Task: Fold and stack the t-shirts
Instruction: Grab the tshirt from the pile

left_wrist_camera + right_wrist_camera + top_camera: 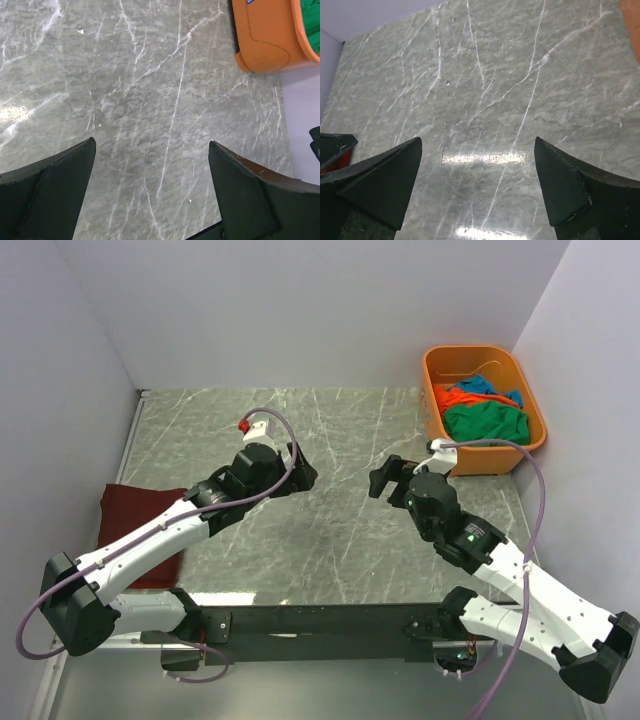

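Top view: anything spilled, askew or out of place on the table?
Nothing stands out. The maroon t-shirt lies flat at the left edge of the table, partly under the left arm. The green t-shirt, orange t-shirt and blue t-shirt sit crumpled inside the orange tub, none over its rim.

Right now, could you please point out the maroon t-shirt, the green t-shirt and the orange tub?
maroon t-shirt (140, 505), top external view, far half.
green t-shirt (485, 423), top external view, middle.
orange tub (500, 460), top external view, near wall.
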